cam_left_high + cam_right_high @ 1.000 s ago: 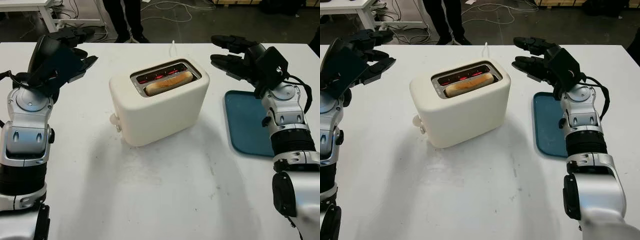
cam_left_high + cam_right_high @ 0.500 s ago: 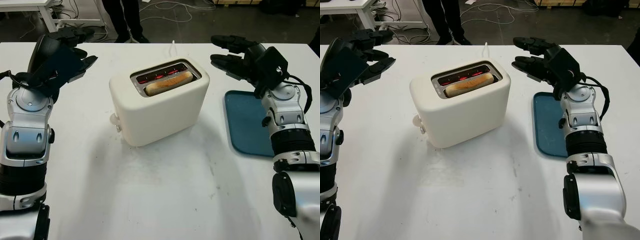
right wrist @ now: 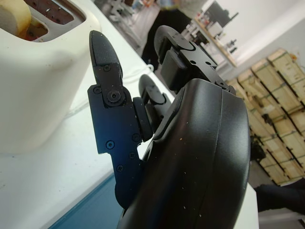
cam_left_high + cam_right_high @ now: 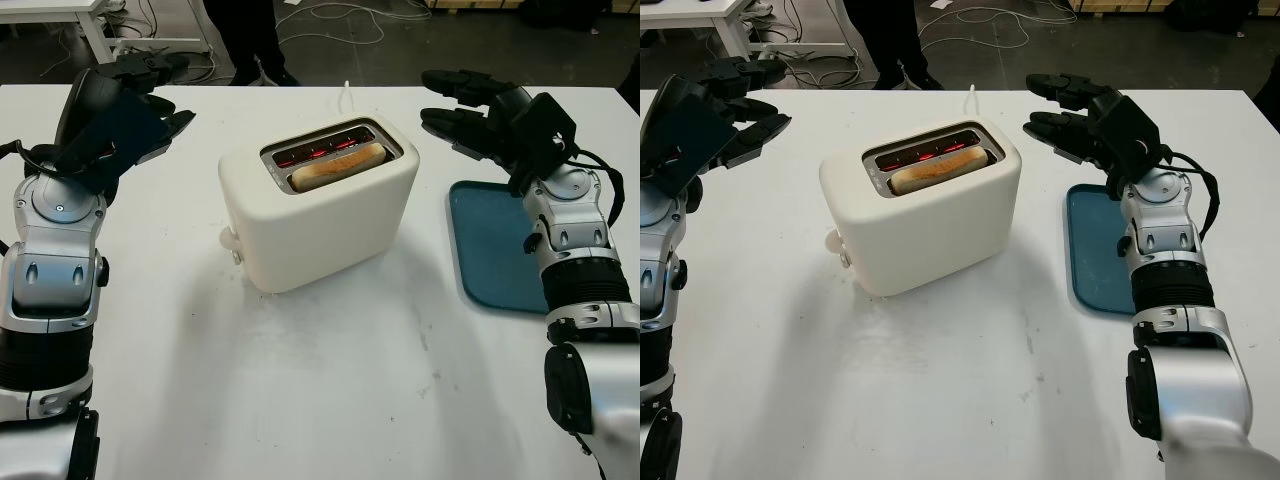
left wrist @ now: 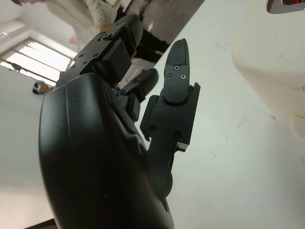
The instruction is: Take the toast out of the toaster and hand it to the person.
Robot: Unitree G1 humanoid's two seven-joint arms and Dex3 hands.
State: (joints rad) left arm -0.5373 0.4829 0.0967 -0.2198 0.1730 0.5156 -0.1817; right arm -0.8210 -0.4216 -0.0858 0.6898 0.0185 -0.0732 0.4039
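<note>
A cream toaster point(image 4: 318, 212) stands in the middle of the white table point(image 4: 330, 400). A slice of toast point(image 4: 338, 165) sits in its front slot, and the rear slot glows red. My left hand point(image 4: 150, 90) hangs open above the table to the toaster's left, apart from it. My right hand point(image 4: 455, 103) is open too, held to the toaster's right at about the height of its top. A person point(image 4: 245, 35) in dark trousers stands at the table's far side.
A blue tray point(image 4: 495, 245) lies on the table at the right, under my right forearm. The toaster's white cord point(image 4: 346, 95) runs to the far edge. Cables lie on the floor beyond.
</note>
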